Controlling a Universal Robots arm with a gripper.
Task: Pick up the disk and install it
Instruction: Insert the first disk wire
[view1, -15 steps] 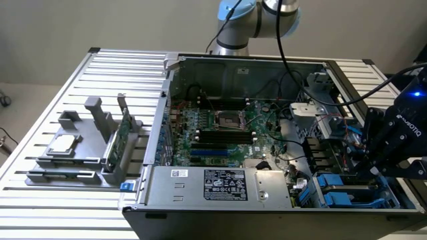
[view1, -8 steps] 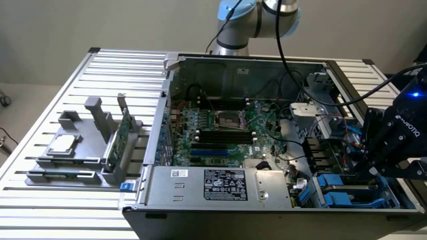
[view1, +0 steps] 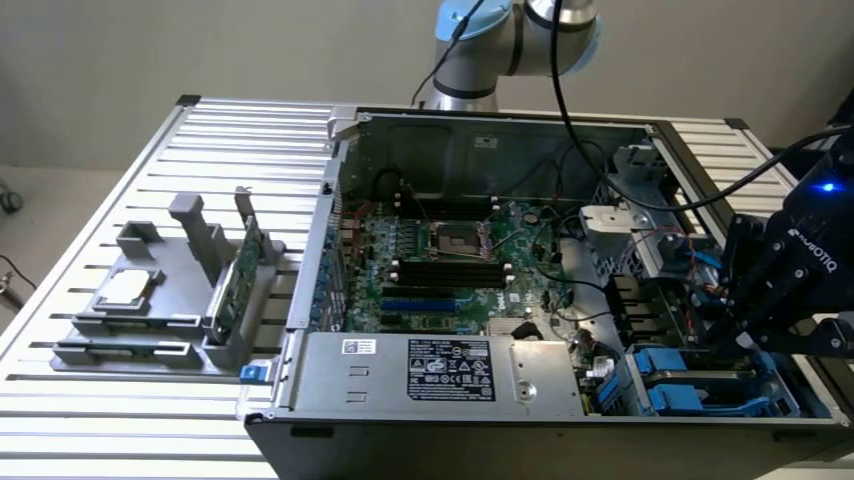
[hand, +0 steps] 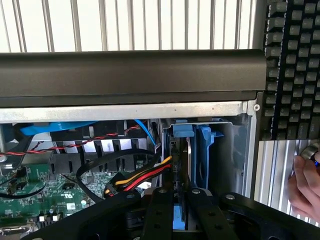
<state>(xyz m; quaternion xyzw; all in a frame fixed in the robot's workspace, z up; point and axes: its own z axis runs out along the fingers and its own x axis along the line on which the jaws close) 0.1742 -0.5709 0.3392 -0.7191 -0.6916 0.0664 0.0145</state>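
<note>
We see the gripper (hand: 176, 200) reaching into the open computer case (view1: 441, 135), at the exterior view's right. Its two fingers (hand: 158, 212) are squeezed on the disk (hand: 180, 165), which stands on its thin edge between them. The disk sits down in the blue bay (hand: 205, 155), near the red and yellow wires (hand: 145, 177). A person's hand (hand: 305, 187) rests beside the case.

The open computer case (view1: 534, 300) is viewed by the exterior camera from above and in front, at a moderate distance, with the slatted table (view1: 160, 420) around it also taken in. The wrist view is set close inside the case, looking past the gripper (hand: 181, 200) toward the blue drive bay (hand: 200, 150). That bay (view1: 681, 375), at the exterior view's near right, is shared by both views.
</note>
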